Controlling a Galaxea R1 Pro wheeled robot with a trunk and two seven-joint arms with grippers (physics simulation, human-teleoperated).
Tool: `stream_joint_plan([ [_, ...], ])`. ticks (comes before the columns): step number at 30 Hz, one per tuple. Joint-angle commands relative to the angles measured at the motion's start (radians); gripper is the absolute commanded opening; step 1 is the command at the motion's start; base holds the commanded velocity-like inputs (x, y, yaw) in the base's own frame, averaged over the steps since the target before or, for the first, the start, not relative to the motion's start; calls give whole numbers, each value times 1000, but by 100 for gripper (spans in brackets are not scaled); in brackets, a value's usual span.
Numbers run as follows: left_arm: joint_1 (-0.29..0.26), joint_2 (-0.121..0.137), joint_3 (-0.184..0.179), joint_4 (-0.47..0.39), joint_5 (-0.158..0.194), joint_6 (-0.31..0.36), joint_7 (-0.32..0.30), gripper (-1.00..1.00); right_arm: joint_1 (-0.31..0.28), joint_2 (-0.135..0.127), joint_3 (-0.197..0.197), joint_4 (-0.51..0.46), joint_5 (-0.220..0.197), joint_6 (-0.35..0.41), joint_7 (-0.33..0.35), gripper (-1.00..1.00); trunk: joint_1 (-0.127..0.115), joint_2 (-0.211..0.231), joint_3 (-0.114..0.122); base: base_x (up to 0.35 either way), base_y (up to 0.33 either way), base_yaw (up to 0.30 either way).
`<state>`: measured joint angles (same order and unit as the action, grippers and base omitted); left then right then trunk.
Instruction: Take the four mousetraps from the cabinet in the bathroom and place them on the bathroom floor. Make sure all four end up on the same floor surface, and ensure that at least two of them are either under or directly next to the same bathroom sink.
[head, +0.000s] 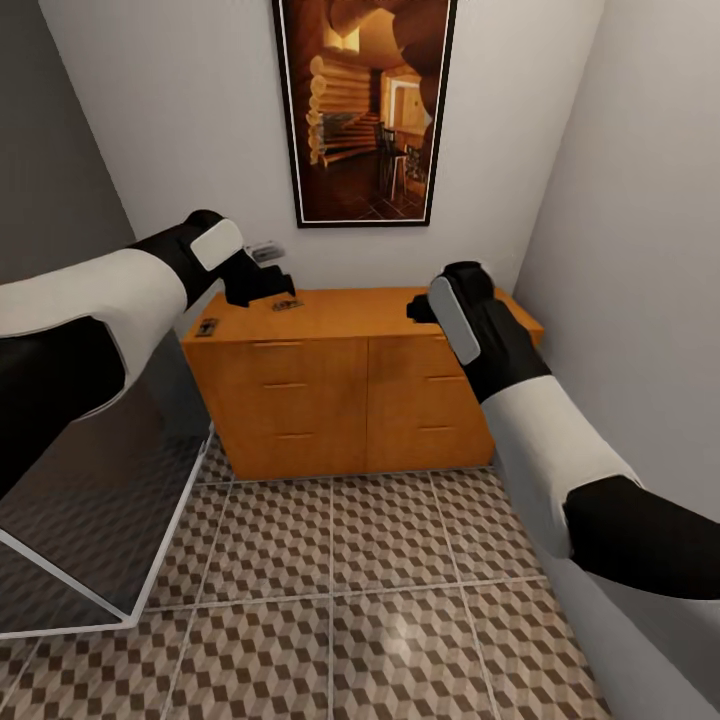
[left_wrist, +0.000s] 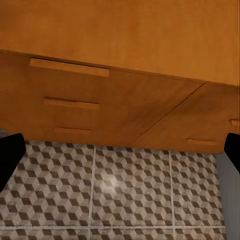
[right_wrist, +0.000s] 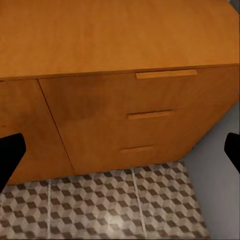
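Note:
The orange-brown cabinet (head: 350, 400) stands against the back wall, its drawer fronts and bar handles facing me. Two small dark mousetraps lie on its top: one (head: 207, 326) at the left edge, another (head: 288, 304) further right. My left gripper (head: 265, 285) hovers open over the cabinet top, just beside that second mousetrap. My right gripper (head: 418, 308) is open above the right part of the top, holding nothing. In both wrist views the fingers (left_wrist: 7, 155) (right_wrist: 10, 155) stand wide apart over the cabinet front and the cube-patterned bathroom floor (head: 330, 600). The bathroom sink is out of view.
A framed picture (head: 365, 110) hangs above the cabinet. A white-framed glass panel (head: 100, 520) leans in from the left. A grey wall (head: 640, 250) closes the right side close to my right arm.

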<state>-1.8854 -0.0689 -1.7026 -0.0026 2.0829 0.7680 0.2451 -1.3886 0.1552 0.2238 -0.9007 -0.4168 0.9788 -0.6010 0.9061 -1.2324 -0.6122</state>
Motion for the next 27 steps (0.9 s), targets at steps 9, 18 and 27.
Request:
stream_joint_plan([
  [9,-8,16,-6,0,10,5,5,100,-7,3,0,45,-276,4,-14,100,0,-1,-1,0,0,0],
  [18,-9,29,-8,-1,9,6,5,100,-6,8,7,60,-369,2,-13,100,0,-1,-1,189,18,0],
  [27,-9,33,-11,-3,7,8,6,100,-6,12,8,56,-380,2,-10,100,0,-1,-1,320,3,0],
])
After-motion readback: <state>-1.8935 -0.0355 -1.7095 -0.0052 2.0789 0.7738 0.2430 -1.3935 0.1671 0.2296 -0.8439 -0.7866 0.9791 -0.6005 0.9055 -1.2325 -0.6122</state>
